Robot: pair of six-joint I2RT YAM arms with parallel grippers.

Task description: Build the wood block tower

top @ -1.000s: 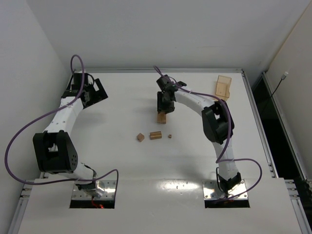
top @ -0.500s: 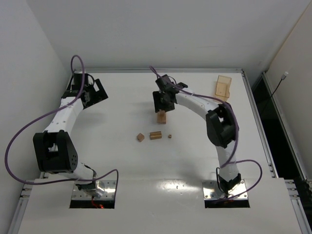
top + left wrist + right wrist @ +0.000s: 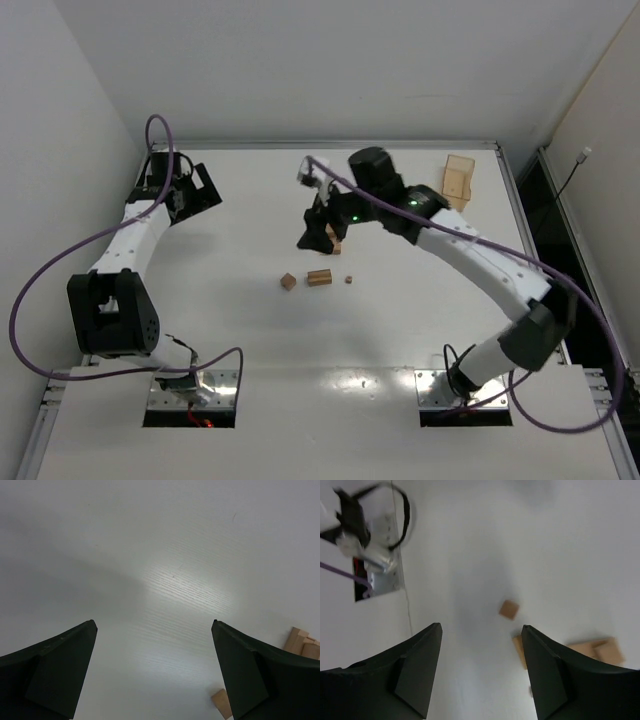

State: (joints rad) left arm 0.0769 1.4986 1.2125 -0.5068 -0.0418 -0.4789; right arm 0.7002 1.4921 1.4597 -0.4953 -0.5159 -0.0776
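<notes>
The wood block tower [image 3: 337, 241] is a short light-brown stack at mid-table, partly hidden behind my right gripper [image 3: 318, 234]. That gripper hangs raised above the table just left of the stack, open and holding nothing. Its wrist view, with the right gripper [image 3: 481, 626] tilted well to the side, shows a loose cube [image 3: 509, 609], a bar [image 3: 520, 651] and the stack [image 3: 597, 650] below. From above, the cube [image 3: 288, 281], the bar [image 3: 319, 277] and a tiny bit [image 3: 348, 279] lie in a row. My left gripper [image 3: 195, 188] rests open at the far left.
A translucent amber box [image 3: 458, 177] stands at the back right of the table. In the left wrist view the left gripper [image 3: 154, 622] frames bare white table, with the cube [image 3: 221, 703] and the stack [image 3: 302, 642] at the lower right.
My right gripper has opened off the top block of the stack and risen, swinging slightly left and toward the camera. The left arm has not moved.
</notes>
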